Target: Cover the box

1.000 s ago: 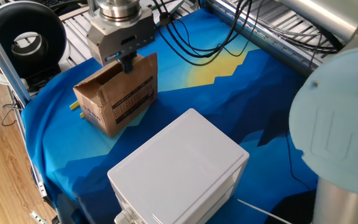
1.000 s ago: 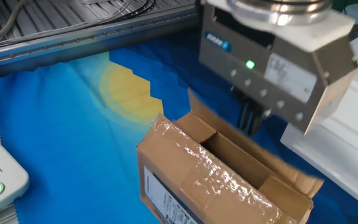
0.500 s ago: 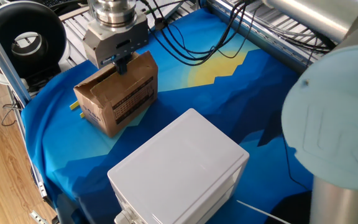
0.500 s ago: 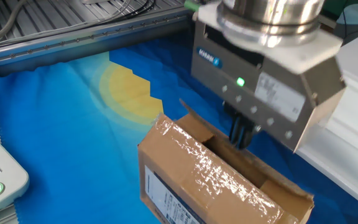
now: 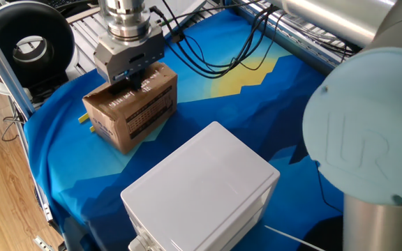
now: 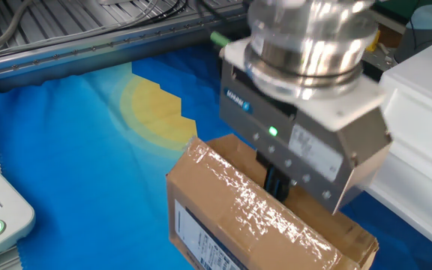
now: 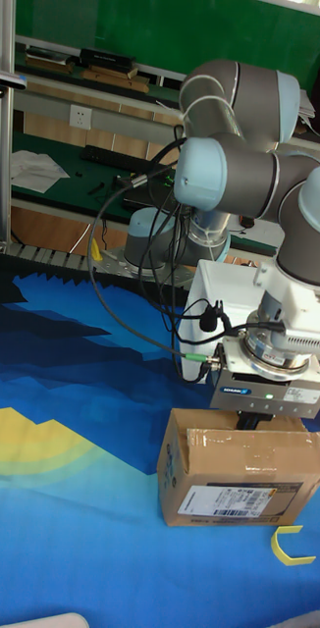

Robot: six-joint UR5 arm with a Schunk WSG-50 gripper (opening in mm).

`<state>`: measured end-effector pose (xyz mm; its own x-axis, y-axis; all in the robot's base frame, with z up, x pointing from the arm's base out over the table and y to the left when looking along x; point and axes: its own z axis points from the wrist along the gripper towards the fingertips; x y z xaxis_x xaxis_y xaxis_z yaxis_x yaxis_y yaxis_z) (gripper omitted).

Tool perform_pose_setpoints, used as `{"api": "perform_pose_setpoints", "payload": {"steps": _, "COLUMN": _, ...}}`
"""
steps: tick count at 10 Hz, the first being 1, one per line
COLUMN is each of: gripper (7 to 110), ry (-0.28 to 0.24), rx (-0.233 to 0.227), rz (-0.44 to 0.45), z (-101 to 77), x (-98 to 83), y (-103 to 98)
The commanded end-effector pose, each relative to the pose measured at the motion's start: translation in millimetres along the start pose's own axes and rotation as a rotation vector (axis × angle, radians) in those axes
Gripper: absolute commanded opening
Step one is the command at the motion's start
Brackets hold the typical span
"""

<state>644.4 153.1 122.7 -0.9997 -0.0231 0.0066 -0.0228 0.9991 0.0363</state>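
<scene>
- Gripper [image 6: 276, 182] points straight down; dark fingers [image 5: 136, 80] pressed close together, closed on nothing, tips touching the box top.
- Also seen from the tall view: gripper [image 7: 255, 422] sits right on the box's upper edge, fingers mostly hidden there.
- Gripper body is grey metal, a green light lit on its side; black cables run off from the wrist.
- Box [image 5: 130, 107] sits on the blue cloth [image 5: 271, 104], near its far-left part in one fixed view, directly under the gripper.
- Box [image 6: 257, 221] top looks still partly open; clear tape shines along the near flap.
- Box [image 7: 241, 478] has a white label and black print on its side.
- Small yellow piece [image 7: 293, 548] lies on the cloth just beside the box's lower corner.
- White box [image 5: 201, 188] stands well apart from the carton, nearer the cloth's front edge.
- Cloth has a yellow patch [image 6: 156, 109] beyond the box.
</scene>
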Motion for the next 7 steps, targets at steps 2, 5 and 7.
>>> {"api": "perform_pose_setpoints", "payload": {"steps": 2, "gripper": 7, "ry": 0.014, "rx": -0.007, "rz": 0.007, "z": 15.7, "x": -2.1, "y": -1}}
{"api": "perform_pose_setpoints", "payload": {"steps": 5, "gripper": 7, "ry": 0.013, "rx": 0.004, "rz": 0.005, "z": 24.0, "x": -4.0, "y": -5}}
{"api": "perform_pose_setpoints", "payload": {"steps": 7, "gripper": 7, "ry": 0.013, "rx": 0.006, "rz": 0.005, "z": 24.2, "x": -3.6, "y": -4}}
